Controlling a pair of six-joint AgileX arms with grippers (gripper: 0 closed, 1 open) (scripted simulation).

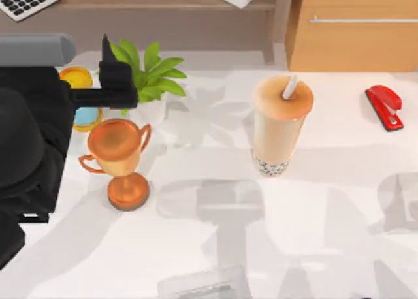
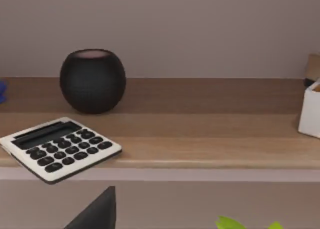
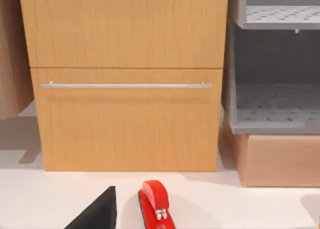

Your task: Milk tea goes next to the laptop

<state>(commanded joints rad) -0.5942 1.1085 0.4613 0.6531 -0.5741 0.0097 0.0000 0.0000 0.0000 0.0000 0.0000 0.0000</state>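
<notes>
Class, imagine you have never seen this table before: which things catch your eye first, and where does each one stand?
The tall milk tea with its white straw stands upright near the middle of the table, apart from everything else. At the left an orange trophy cup stands in front of a green plant, with the black left arm and its hand just above it. A red stapler lies at the far right, in front of a wooden cabinet.

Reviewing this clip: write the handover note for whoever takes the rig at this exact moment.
Left gripper: at the table's left, above the trophy and beside the plant, holding nothing I can see.
Right arm: parked; its wrist view faces the red stapler and a wooden drawer front.
Milk tea: upright, mid-table, untouched, stapler to its right.
Done: nothing yet.
Left: grasp the milk tea and set it next to the laptop.
</notes>
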